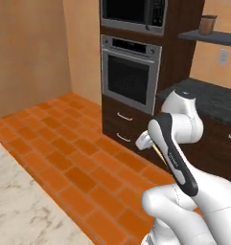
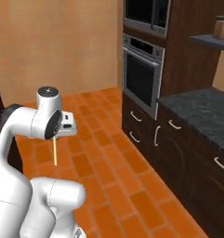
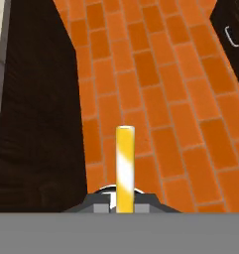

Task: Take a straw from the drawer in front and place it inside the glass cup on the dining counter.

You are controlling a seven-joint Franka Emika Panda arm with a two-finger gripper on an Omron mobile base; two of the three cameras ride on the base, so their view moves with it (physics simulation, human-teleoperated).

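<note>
Straw [image 2: 54,151] hangs straight down from the gripper [image 2: 57,135] in the right base view, its long axis vertical, a thin pale yellow stick above the orange brick floor [image 2: 104,139], its upper end lost behind the hand. The jaws are pressed together on it, pinching the straw near its top. In the left base view the stick [image 1: 158,152] shows as just a short slanted sliver beside the arm's dark-trimmed link, most of it hidden by the white body; the same view has, at its lower left, a corner of pale marbled stone [image 1: 11,201], then the brick floor, then the oven [image 1: 130,74] with a microwave [image 1: 133,14] above it and two dark drawers [image 1: 124,127] with silver handles below, and a black speckled counter [image 1: 208,98] at the right. The right base view shows the oven from the other side and a longer run of that black counter [image 2: 197,111] with dark cabinets [image 2: 178,153] under it. The hand view looks along the straw [image 3: 125,168]: it rises from between the finger tips up the middle of the picture, its far end cut square, with a dark wood panel [image 3: 36,114] on the left and brick floor on the right.
</note>
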